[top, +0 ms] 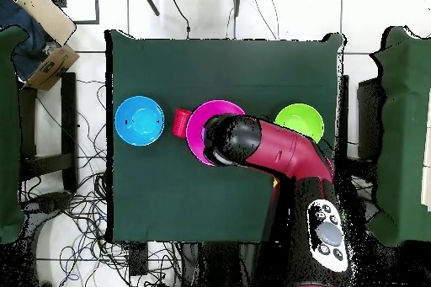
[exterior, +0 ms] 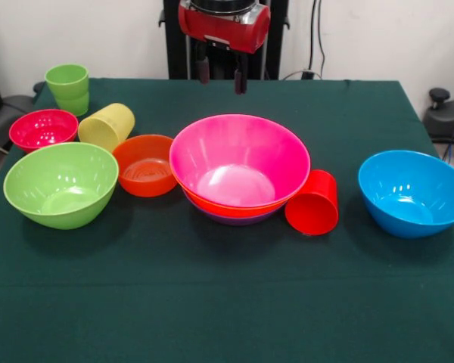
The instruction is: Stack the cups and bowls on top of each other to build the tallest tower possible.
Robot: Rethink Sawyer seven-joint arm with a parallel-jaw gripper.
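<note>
Arm poised above the tower, hand empty.
Its two fingers hang apart, well above the pink bowl's far rim (purple and orange rims peek beneath); from overhead the arm hides most of that pile. Red cup lies tipped against it.

No readable text or labels appear on anything, as far as visible.
</note>
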